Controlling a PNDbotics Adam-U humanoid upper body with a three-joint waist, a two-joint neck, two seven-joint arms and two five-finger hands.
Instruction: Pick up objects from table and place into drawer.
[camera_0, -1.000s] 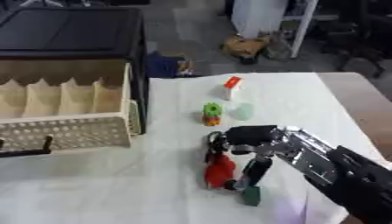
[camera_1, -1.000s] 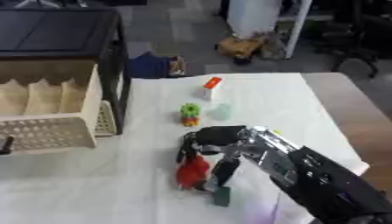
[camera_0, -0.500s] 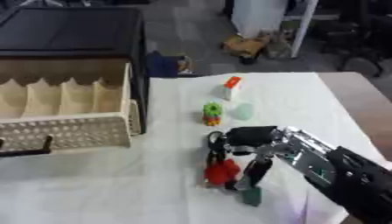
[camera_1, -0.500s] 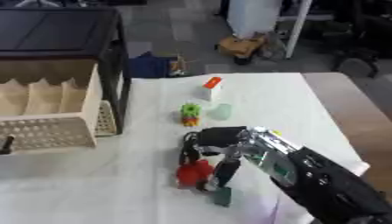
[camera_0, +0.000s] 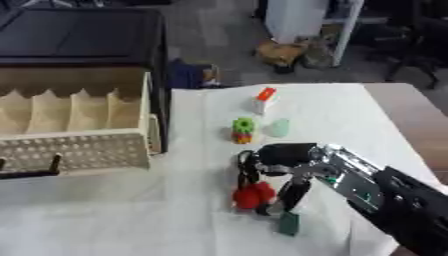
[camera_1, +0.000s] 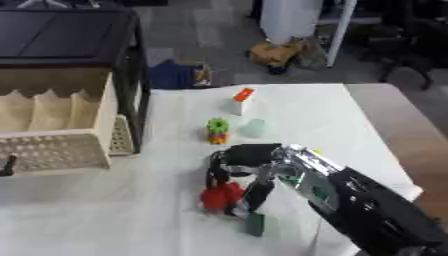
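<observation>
The drawer (camera_0: 83, 127) sat open at nine o'clock, a pale tray with slanted dividers and a perforated front, pulled out of a black cabinet (camera_0: 83, 40). It was well apart from the work, and that was the worry: any carry would be a long one across the white-covered counter (camera_0: 350, 110), and a poor hold could spill the piece on the way, or catch it on the drawer's front wall.

The right robot hand (camera_0: 289, 167) was down near five o'clock, fingers curled over the red object (camera_0: 252, 195). Thumb and fingers bent round it, though whether they had truly closed on it could not be told; I judged it a grasp in progress. A slip here could knock the red piece aside.

The left robot hand showed in neither view.

The red object looked small, rounded and lumpy, bright against the cloth. Just beside it at six o'clock lay a small dark green block (camera_0: 289, 223), close enough to be bumped. Farther up, near twelve o'clock of the hand, stood a green-and-orange toy (camera_0: 242, 129), a pale green cup shape (camera_0: 278, 127), and a white box with an orange top (camera_0: 264, 99).
</observation>
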